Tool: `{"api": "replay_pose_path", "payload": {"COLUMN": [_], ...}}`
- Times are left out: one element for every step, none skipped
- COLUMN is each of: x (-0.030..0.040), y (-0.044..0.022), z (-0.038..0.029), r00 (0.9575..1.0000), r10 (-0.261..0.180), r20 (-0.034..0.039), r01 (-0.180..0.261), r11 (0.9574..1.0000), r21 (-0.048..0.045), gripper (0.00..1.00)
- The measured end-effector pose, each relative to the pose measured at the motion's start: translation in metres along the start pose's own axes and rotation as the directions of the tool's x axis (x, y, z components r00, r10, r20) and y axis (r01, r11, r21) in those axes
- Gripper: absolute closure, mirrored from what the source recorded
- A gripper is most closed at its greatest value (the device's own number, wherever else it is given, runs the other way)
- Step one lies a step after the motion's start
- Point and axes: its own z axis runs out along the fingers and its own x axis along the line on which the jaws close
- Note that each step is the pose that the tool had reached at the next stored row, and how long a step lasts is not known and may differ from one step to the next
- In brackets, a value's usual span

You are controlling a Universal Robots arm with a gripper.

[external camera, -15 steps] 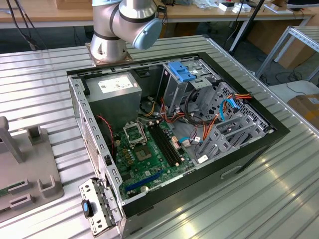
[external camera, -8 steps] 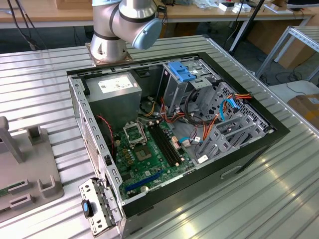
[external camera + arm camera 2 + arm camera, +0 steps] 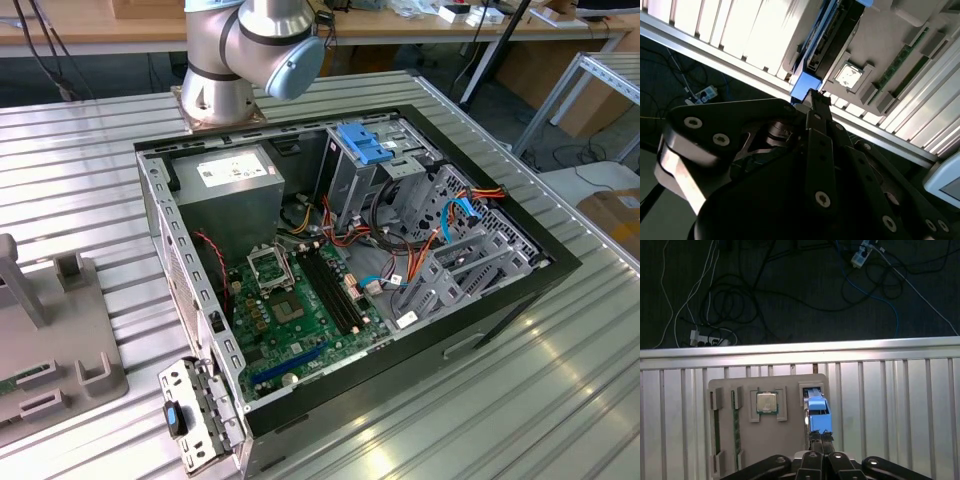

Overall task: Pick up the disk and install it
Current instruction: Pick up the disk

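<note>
We see the disk (image 3: 819, 412) standing on its short end in a slot of the grey holder tray (image 3: 790, 450), which lies on the ribbed metal bench (image 3: 900, 405) close to the bench's edge. The disk's long axis runs straight up from the bench. Its far end points down into the tray and its bright blue end points back at the gripper (image 3: 821, 437). A processor chip (image 3: 767, 402) and a memory stick (image 3: 735, 415) sit in pockets of the same tray beside the disk. The claw's fingers are pressed together, with their tips right at the blue end of the disk in both wrist views. In the exterior view, the open computer case (image 3: 500, 310) lies on the bench, an upright grey bay (image 3: 350, 185) inside it.
</note>
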Motion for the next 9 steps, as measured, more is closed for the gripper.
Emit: {"api": "replay_pose_path", "payload": {"x": [0.0, 0.0, 0.0, 0.0, 0.0, 0.0, 0.0, 0.0, 0.0], "y": [0.0, 0.0, 0.0, 0.0, 0.0, 0.0, 0.0, 0.0, 0.0], "z": [0.0, 0.0, 0.0, 0.0, 0.0, 0.0, 0.0, 0.0, 0.0], "r00": [1.0, 1.0, 1.0, 1.0, 1.0, 1.0, 1.0, 1.0, 1.0], "r10": [0.0, 0.0, 0.0, 0.0, 0.0, 0.0, 0.0, 0.0, 0.0], "r20": [0.0, 0.0, 0.0, 0.0, 0.0, 0.0, 0.0, 0.0, 0.0], "r01": [0.0, 0.0, 0.0, 0.0, 0.0, 0.0, 0.0, 0.0, 0.0], "r11": [1.0, 1.0, 1.0, 1.0, 1.0, 1.0, 1.0, 1.0, 1.0], "r21": [0.0, 0.0, 0.0, 0.0, 0.0, 0.0, 0.0, 0.0, 0.0], "gripper": [0.89, 0.89, 0.89, 0.89, 0.89, 0.89, 0.89, 0.89, 0.89]}}
